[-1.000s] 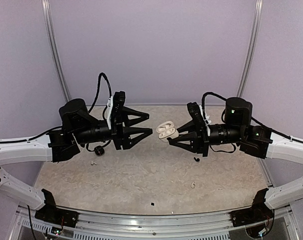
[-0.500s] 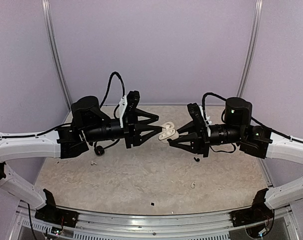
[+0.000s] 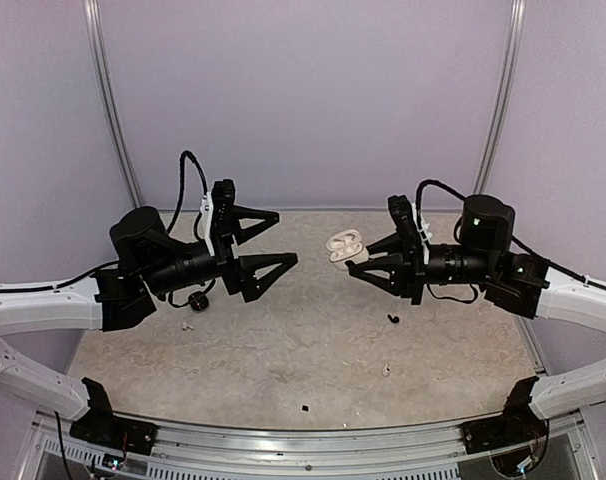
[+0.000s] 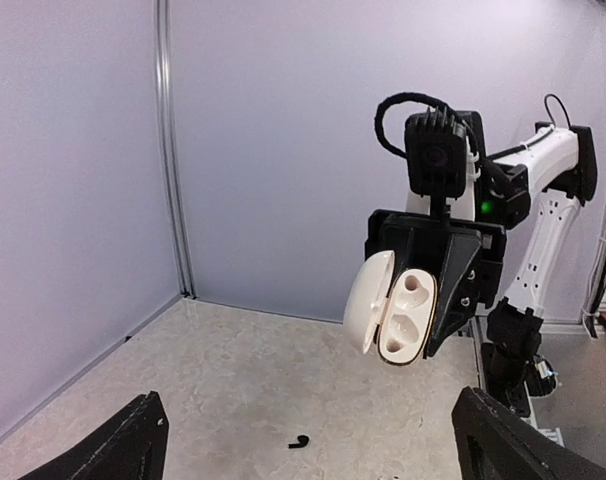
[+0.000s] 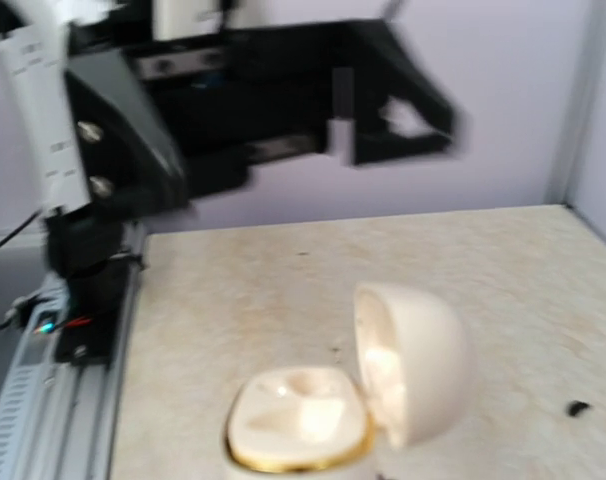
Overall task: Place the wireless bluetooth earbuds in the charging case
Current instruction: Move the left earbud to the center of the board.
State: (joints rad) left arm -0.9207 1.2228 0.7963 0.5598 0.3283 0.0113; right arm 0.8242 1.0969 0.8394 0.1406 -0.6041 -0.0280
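The left gripper (image 3: 286, 238) is spread wide and holds nothing, raised over the left half of the table (image 3: 283, 370). The right gripper (image 3: 355, 260) is clamped on the white case (image 3: 343, 246), which has its lid swung open and is held in the air facing the left gripper, well apart from it. On the table, a black bud (image 3: 392, 319) lies under the right gripper and a white bud (image 3: 386, 370) lies nearer the bases. A pale speck (image 3: 186, 325) under the left arm may be another, but it is too small to tell.

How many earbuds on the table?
4 earbuds: a white one at left, a black one farther back left of centre, a black one right of centre, a white one nearer. A black speck at front may be a fifth.
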